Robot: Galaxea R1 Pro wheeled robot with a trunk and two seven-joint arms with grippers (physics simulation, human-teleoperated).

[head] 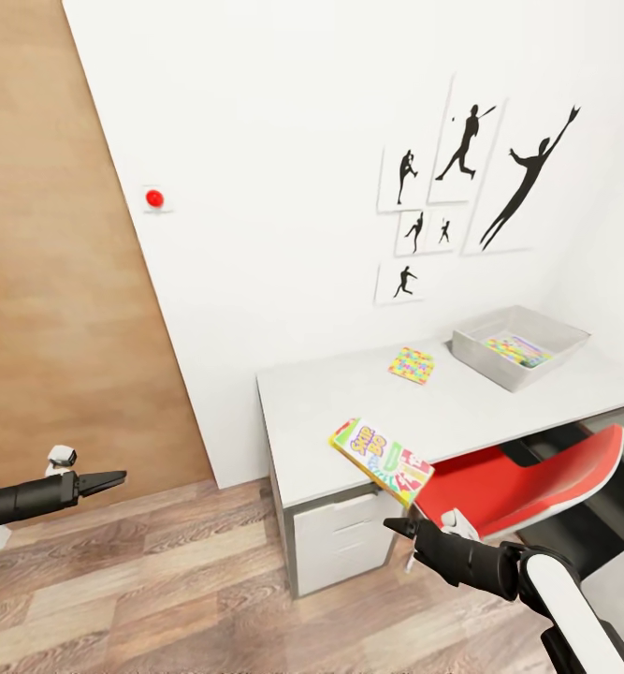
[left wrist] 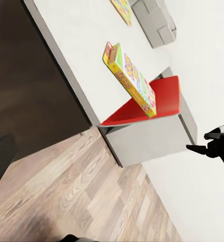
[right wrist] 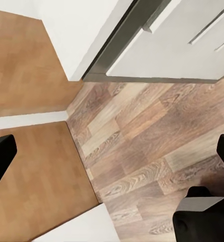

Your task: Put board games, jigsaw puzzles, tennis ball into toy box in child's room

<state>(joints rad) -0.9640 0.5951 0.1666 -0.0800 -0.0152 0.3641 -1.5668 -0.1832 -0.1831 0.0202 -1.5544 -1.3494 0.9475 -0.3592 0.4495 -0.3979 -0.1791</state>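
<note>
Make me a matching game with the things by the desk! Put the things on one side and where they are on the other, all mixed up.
Things:
1. board game box
2. flat colourful puzzle
3. toy box
4. red chair

Places:
A. far end of the desk top, by the wall
B. tucked under the desk
C. hanging over the desk's front edge
D. lying flat near the wall, middle of the desk

Pairs: 1-C, 2-D, 3-A, 4-B

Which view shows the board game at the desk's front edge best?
Head view: the board game lies whole on the desk, overhanging its front edge. The left wrist view shows it foreshortened; the right wrist view looks at floor.
</note>
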